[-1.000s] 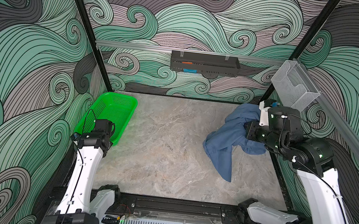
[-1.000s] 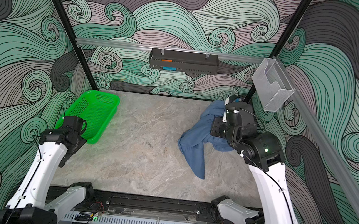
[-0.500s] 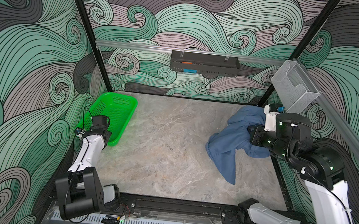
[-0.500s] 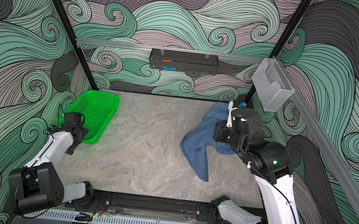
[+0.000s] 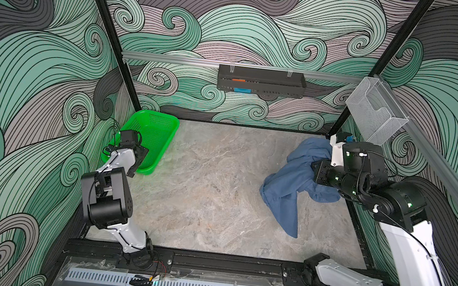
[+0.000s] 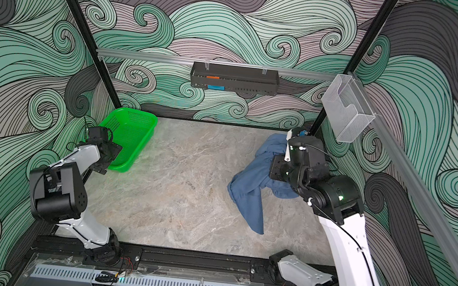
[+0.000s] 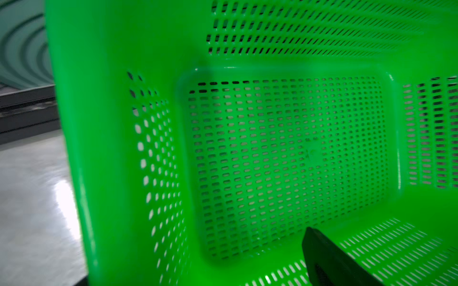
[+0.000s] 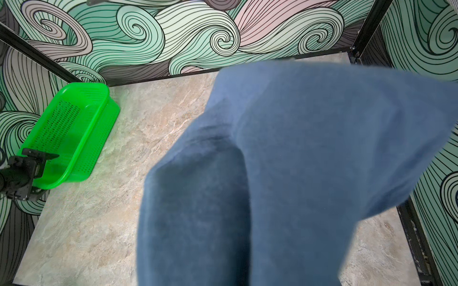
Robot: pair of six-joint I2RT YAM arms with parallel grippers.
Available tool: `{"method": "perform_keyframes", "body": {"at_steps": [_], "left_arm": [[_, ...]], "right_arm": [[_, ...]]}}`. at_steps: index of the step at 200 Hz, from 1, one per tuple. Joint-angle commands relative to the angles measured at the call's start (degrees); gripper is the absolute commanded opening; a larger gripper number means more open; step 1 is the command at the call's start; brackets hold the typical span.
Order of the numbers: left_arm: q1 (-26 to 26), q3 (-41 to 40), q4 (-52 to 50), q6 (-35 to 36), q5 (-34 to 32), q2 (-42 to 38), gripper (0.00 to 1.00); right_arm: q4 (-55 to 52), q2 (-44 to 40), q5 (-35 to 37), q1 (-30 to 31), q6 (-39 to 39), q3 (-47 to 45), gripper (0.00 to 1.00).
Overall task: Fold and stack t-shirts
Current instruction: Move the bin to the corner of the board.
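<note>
A slate-blue t-shirt (image 5: 290, 185) (image 6: 249, 186) hangs bunched at the right side of the marble table, its lowest tip trailing toward the front. My right gripper (image 5: 314, 170) (image 6: 272, 165) is shut on the t-shirt's upper folds, and the jaws are buried in the cloth. In the right wrist view the t-shirt (image 8: 297, 161) fills most of the picture. My left gripper (image 5: 138, 156) (image 6: 109, 151) is open at the near end of the green basket (image 5: 157, 113) (image 6: 138, 111). One black finger (image 7: 329, 260) shows over the basket's empty inside (image 7: 99, 123).
The basket (image 8: 81, 85) leans tilted against the left wall at the back left. A black rack (image 5: 260, 81) hangs on the back rail. A clear plastic bin (image 5: 376, 112) is mounted on the right rail above my right arm. Black frame posts stand at the back corners.
My left arm has reached out, its elbow moving toward the back, while its gripper stays at the basket. My right gripper has stayed in place with the t-shirt.
</note>
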Motion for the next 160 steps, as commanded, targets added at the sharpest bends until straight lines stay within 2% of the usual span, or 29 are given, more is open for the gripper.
{"method": "perform_keyframes", "body": {"at_steps": [1, 22, 65, 82, 97, 128, 152, 155, 160], "left_arm": [[-0.71, 5.56, -0.82, 0.1, 5.97, 4.66, 0.99], [-1.32, 7.82, 1.1, 0.1, 9.41, 7.72, 0.99], [-1.66, 7.44, 9.5, -2.3, 23.71, 11.07, 0.99], [-2.93, 9.7, 2.98, -2.41, 25.46, 9.58, 0.99], [-5.32, 11.34, -5.6, 0.34, 22.13, 4.97, 0.99], [-11.32, 13.89, -26.26, 2.87, 5.07, -6.02, 0.99], [-17.39, 14.93, -35.64, 1.77, -5.47, -10.26, 0.99], [-17.93, 15.04, -36.27, 1.55, -5.82, -10.54, 0.99], [-18.73, 14.98, -36.51, 1.43, -5.53, -10.86, 0.99]], "right_arm": [[2.37, -0.79, -1.02, -0.47, 1.8, -1.43, 0.0], [2.32, -1.13, -1.13, -0.48, 3.0, -3.05, 0.0], [2.49, 0.84, -1.27, -0.49, 5.4, -6.36, 0.0], [3.43, 3.11, -2.56, -0.48, 5.74, -6.95, 0.0], [4.28, 5.96, -4.55, -0.48, 5.94, -6.46, 0.0], [6.37, 15.22, -11.88, -0.5, 7.05, -2.61, 0.0], [7.31, 28.89, -15.86, -0.48, 7.83, 4.25, 0.0], [7.34, 31.07, -16.65, -0.48, 7.73, 5.66, 0.02], [7.29, 34.82, -18.53, -0.48, 7.19, 8.53, 0.16]]}}
